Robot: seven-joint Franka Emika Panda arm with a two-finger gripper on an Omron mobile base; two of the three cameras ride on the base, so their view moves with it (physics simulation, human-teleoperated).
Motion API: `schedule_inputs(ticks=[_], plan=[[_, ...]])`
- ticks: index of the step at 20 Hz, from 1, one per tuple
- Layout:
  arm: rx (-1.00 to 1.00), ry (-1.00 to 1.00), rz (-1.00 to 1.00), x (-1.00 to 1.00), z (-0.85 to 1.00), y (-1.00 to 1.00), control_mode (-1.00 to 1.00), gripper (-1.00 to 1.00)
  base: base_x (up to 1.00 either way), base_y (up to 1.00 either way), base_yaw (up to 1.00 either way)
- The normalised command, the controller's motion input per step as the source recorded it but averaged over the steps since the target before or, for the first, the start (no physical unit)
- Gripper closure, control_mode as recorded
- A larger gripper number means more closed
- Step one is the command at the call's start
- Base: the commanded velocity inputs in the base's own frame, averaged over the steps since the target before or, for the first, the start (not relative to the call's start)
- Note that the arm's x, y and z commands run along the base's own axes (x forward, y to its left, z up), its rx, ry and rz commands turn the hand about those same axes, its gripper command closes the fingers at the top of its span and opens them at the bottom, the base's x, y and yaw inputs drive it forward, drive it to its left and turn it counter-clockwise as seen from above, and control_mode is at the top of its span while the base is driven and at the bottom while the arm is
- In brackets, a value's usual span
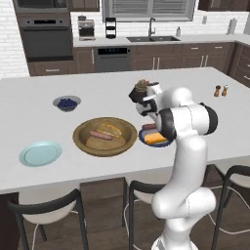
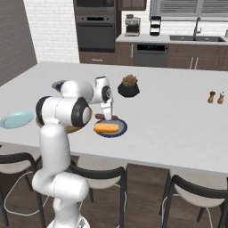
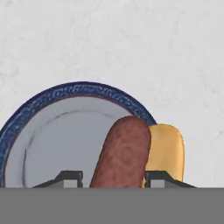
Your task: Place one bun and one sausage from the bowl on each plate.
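The wooden bowl [image 1: 105, 136] sits on the white island counter [image 1: 205, 83] and serves as the anchor for everything else. Inside it lie a sausage [image 1: 100, 135] and a bun [image 1: 112, 129] side by side. Just beside the bowl, on the side toward the robot arm, is the navy plate [image 2: 121, 129]; from the left base camera its rim almost touches the bowl's rim. On that plate rests an orange-yellow plated bun [image 2: 106, 128], and a reddish-brown sausage is held in the gripper above the plate, next to the bun in the hand camera, with the sausage over the plate's grey centre and the bun out toward the rim. The gripper [image 3: 113, 178] hangs directly over this plate, its two finger tips standing apart with the sausage held between them. On the opposite side of the bowl, well apart from it and near the counter's front edge, lies the light-blue plate [image 1: 40, 153], bare. Behind the bowl, farther from the stools, is a small grey berry bowl [image 1: 67, 103]. Beyond the navy plate stands a black plant pot [image 2: 128, 87]
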Motion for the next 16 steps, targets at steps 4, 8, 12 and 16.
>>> schedule_inputs(ticks=[4,8,12,16], plan=[[0.00,-0.08,0.00,0.34,-0.39,-0.10,-1.00,-1.00,0.00,0.00,0.00],[0.00,-0.03,0.00,-0.01,0.00,0.00,-1.00,-1.00,0.00,0.00,0.00],[0.02,-0.09,0.00,-0.25,0.45,-0.01,-1.00,-1.00,0.00,0.00,0.00],[0.02,-0.27,0.04,-1.00,1.00,0.01,-1.00,-1.00,0.00,0.00,0.00]])
